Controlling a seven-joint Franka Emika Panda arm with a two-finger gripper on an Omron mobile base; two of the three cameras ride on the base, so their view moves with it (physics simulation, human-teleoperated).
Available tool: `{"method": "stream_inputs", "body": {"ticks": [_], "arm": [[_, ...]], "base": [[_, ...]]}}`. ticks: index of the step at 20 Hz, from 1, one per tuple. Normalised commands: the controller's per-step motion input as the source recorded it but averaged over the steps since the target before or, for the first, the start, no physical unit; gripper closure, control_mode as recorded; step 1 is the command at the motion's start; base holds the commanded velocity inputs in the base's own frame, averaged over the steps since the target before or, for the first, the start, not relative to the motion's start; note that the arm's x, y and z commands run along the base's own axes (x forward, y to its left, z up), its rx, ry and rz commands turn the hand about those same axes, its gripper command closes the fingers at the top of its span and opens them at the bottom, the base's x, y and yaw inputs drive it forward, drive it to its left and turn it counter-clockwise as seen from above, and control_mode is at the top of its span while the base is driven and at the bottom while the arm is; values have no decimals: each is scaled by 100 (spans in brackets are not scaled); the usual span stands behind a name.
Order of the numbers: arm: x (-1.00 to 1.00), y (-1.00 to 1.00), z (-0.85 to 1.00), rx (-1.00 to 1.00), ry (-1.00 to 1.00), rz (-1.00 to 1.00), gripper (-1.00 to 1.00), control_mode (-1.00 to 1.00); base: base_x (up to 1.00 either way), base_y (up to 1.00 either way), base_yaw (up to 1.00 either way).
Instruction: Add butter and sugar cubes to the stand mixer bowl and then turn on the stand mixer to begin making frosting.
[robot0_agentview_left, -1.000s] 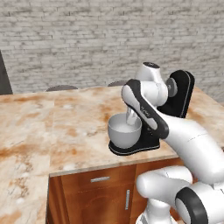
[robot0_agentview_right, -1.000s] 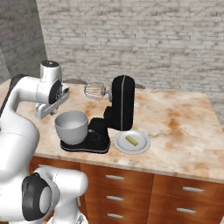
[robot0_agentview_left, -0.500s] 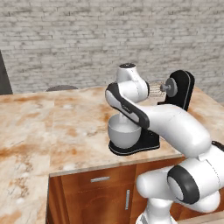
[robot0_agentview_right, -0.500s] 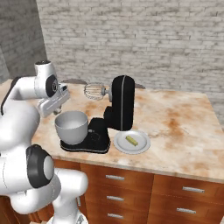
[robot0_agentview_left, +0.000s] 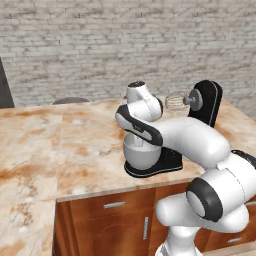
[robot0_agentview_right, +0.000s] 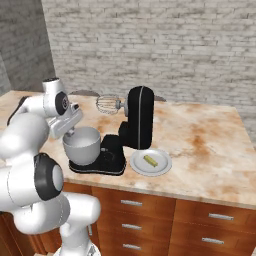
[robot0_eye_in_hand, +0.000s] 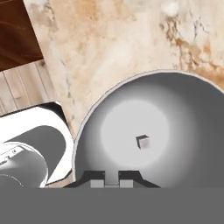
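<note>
Marble-look countertop (robot0_agentview_left: 60, 145) in cream with rusty orange veining, spread beneath and all around the gripper (robot0_eye_in_hand: 112, 183); in the hand view, seen past the bowl's rim on the far side. Brown wooden cabinet fronts (robot0_agentview_right: 200, 222) with silver bar handles under the counter edge. Pale grey-white brick wall (robot0_agentview_left: 100, 45) behind, well beyond the gripper. Wood-plank floor (robot0_eye_in_hand: 26, 87) glimpsed off the counter's edge in the hand view.

Gripper poised above the stand mixer bowl (robot0_eye_in_hand: 175, 131), pointing down into it, finger tips drawn close together with only a narrow gap and a sugar cube held between them. Small grey sugar cube (robot0_eye_in_hand: 142, 141) lying on the bowl's bottom, straight ahead of the finger tips and apart from them. Bowl seated on the flat black base of the stand mixer (robot0_agentview_right: 137, 122), directly below the gripper; mixer head tilted up, wire whisk (robot0_agentview_right: 107, 104) sticking out level, just beside the hand and higher than the bowl.

Butter (robot0_agentview_right: 150, 160) resting on a flat white plate (robot0_agentview_right: 140, 167) on the counter, well apart from the gripper, on the far side of the mixer's column from it.

No readable brand, label or writing on the mixer, bowl, plate or cabinets.
</note>
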Motion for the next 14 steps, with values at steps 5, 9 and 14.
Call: {"method": "stream_inputs", "body": {"ticks": [5, 9, 14], "arm": [[1, -34, -25, 0, 5, 0, 100, -100], [3, -14, -42, 0, 5, 0, 100, -100], [12, 0, -42, 0, 1, 0, 100, -100]], "base": [[0, 0, 0], [0, 0, 0], [0, 0, 0]]}}
